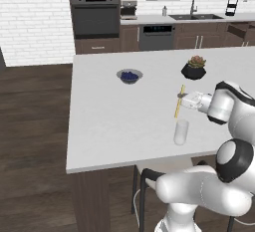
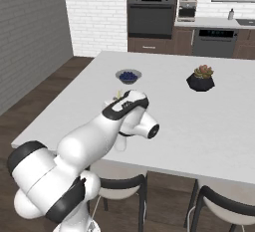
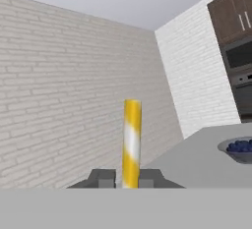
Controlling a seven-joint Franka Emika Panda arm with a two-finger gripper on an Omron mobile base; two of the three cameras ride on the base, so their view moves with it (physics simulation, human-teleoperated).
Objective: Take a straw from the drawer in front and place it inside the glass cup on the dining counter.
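My gripper (image 1: 182,98) is shut on the pale yellow straw (image 1: 179,101), holding it near its middle above the white dining counter (image 1: 109,121). The straw stands nearly upright, leaning a little. Its lower end hangs just above the rim of the clear glass cup (image 1: 181,132), slightly to the left of it. In the hand view the straw (image 3: 132,139) rises between the two dark fingertips (image 3: 102,178) of the gripper (image 3: 126,180). In the right base view my arm hides the upper part of the glass. At the far right cabinets a dark brown drawer (image 1: 241,31) looks pulled out.
A grey bowl of dark blue berries (image 1: 129,75) and a potted succulent in a black pot (image 1: 193,68) stand further back on the counter. Dark stools (image 2: 219,206) are tucked under its near edge. The oven wall and sink counter lie far behind.
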